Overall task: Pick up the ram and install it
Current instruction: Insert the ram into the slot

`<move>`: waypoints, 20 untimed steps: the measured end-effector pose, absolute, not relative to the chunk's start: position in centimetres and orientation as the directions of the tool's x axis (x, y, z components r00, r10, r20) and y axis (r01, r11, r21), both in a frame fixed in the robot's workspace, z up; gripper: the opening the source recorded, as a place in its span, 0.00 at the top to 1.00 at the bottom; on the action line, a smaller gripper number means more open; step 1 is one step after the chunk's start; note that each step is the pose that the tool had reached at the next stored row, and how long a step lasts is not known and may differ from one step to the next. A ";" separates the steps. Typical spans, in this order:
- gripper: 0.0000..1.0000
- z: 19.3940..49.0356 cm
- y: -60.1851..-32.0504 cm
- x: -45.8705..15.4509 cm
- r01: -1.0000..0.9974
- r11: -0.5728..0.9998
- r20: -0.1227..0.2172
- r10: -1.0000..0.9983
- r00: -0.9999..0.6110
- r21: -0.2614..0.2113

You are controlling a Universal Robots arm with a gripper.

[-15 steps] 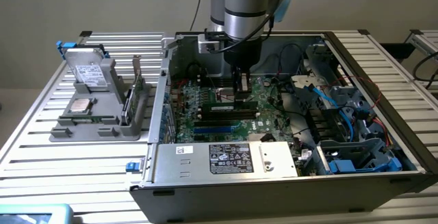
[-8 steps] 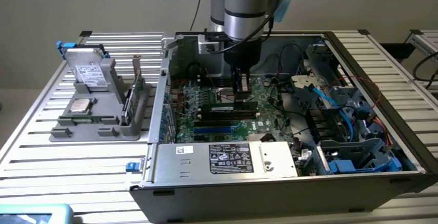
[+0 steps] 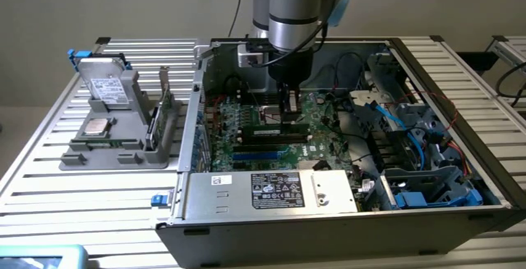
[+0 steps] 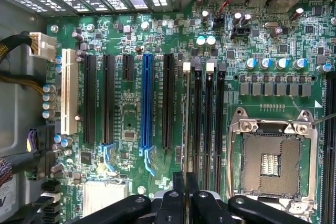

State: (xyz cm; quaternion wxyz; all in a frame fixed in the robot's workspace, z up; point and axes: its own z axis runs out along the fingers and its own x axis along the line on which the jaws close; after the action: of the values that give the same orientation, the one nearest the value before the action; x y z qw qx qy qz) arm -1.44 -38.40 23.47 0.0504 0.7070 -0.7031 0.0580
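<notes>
Jaws grip the ram [image 4: 187,114] at the motherboard [image 4: 126,103], inside an open case [image 3: 246,226] on a slatted aluminium table [image 3: 98,195].

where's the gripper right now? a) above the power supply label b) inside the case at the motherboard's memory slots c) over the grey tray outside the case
b: the gripper is down inside the open case, at the memory slots, gripping the ram edge-on.

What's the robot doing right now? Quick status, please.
End effector shut on the ram, down inside the computer case. Ram lined up along the memory slots; seated or not, cannot tell. No cable across the slots.
</notes>
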 end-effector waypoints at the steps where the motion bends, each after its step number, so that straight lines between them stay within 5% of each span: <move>1: 0.87 23.5 -38.4 -1.4 -1.000 -0.006 0.153 -0.988 0.005 -0.010; 20: 0.87 23.1 -38.4 -1.5 -1.000 -0.006 0.153 -0.988 0.005 -0.010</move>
State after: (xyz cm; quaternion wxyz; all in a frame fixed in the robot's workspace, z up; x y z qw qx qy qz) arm -1.53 -38.41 23.06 0.0503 0.7070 -0.7030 0.0580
